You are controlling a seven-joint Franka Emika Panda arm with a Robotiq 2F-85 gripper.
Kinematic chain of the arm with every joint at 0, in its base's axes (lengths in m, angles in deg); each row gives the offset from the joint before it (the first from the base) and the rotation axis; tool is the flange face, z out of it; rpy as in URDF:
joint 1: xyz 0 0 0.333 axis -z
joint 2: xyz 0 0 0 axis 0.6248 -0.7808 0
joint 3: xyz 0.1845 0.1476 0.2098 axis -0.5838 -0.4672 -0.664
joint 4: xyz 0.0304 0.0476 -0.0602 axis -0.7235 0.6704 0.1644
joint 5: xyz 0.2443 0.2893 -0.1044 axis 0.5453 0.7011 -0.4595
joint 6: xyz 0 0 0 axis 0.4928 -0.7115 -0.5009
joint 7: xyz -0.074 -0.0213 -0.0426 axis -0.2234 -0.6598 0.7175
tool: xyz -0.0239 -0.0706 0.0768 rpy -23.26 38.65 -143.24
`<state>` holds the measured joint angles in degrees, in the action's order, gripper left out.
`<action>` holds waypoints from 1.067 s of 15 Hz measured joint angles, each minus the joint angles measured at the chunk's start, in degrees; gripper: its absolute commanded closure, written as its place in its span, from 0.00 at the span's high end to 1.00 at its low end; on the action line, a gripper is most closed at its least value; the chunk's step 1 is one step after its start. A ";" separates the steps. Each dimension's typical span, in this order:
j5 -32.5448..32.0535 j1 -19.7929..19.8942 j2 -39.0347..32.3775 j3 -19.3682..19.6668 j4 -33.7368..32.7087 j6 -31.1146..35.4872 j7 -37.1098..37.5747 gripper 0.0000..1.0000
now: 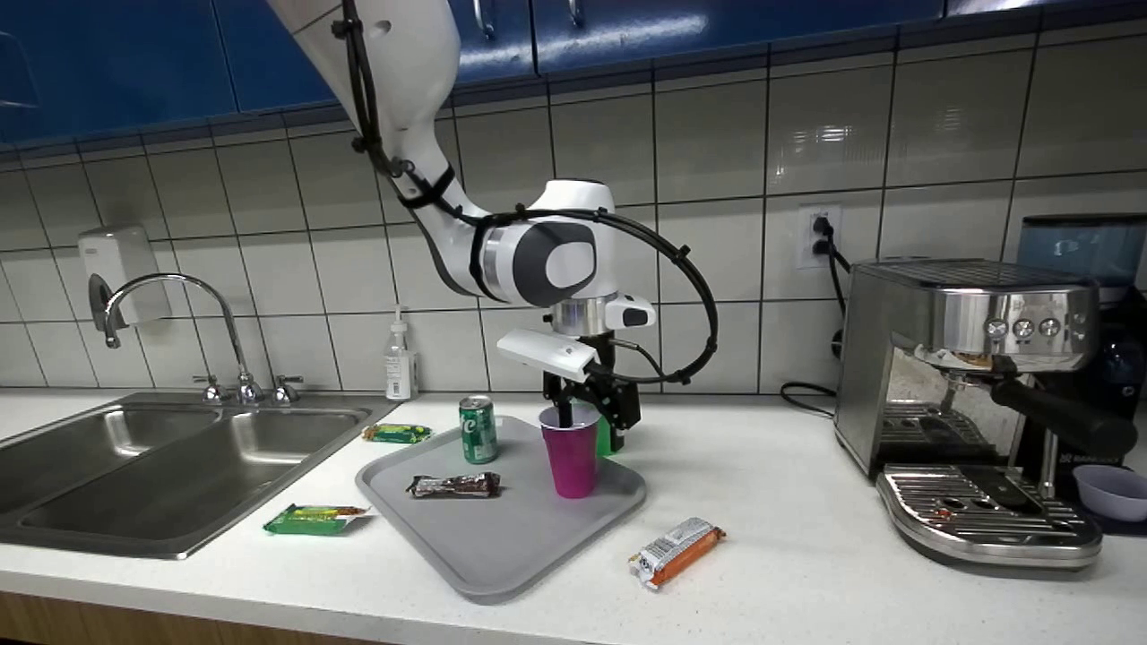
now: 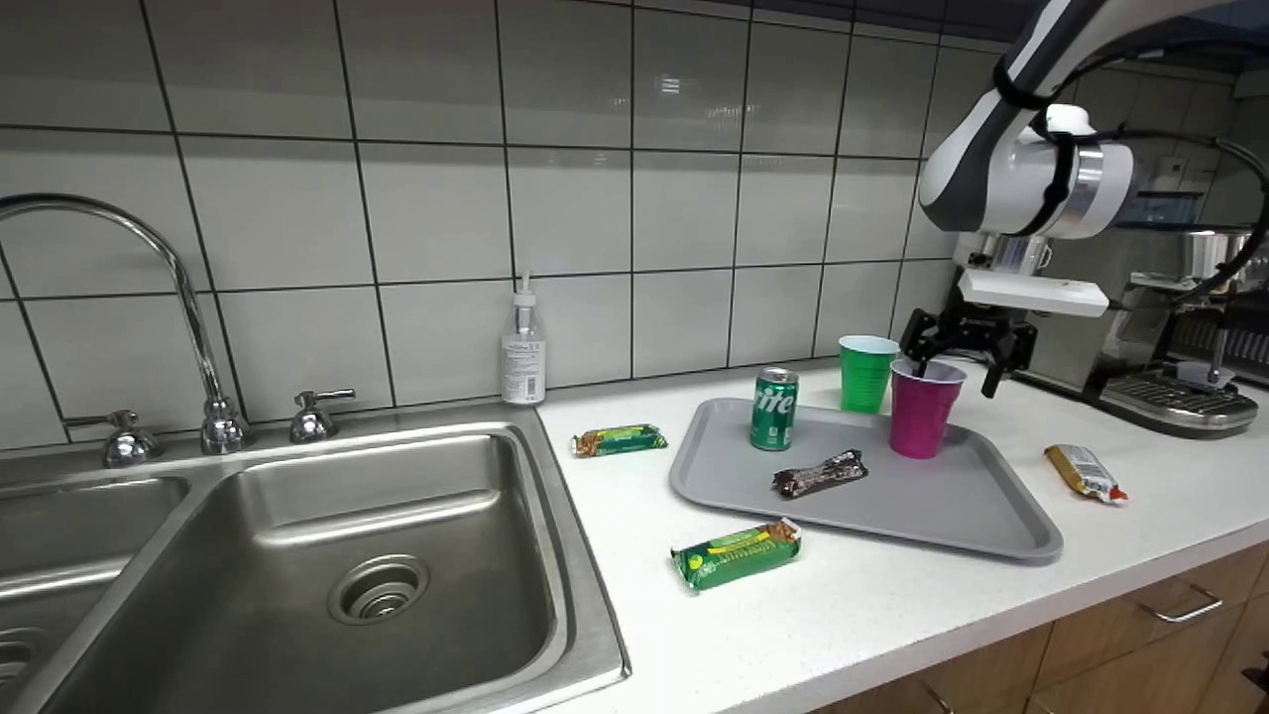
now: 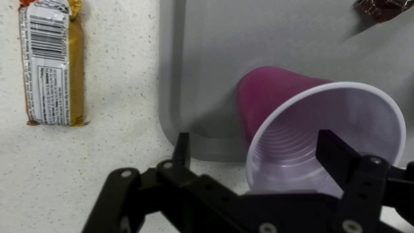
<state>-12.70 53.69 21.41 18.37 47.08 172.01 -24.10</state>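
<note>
White speckled counter (image 1: 753, 466), tiled wall (image 1: 712, 143); perhaps grinder (image 1: 1082, 253).

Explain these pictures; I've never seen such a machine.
That's a robot arm ending in a black gripper. Two pictures come from cameras outside; the third from one on the arm, looking down. A gray tray carries a pink cup, a green can and a dark-wrapped bar. Two green-wrapped bars and an orange-and-white one lie around it on the counter; a green cup stands nearby. Nothing is held: the gripper is open, one finger apparently inside the pink cup's mouth, the other outside.
</note>
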 measured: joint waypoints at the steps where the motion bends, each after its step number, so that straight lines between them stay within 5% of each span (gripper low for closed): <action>1: 0.00 -0.05 -0.21 0.00 -0.02 0.10 0.00 0.72; 10: -0.07 -0.16 -0.58 0.00 -0.02 0.34 0.00 0.03; 16: -0.08 -0.48 -0.84 0.00 -0.12 0.74 0.00 0.01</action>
<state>-12.79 53.21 20.58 18.37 46.96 172.75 -24.10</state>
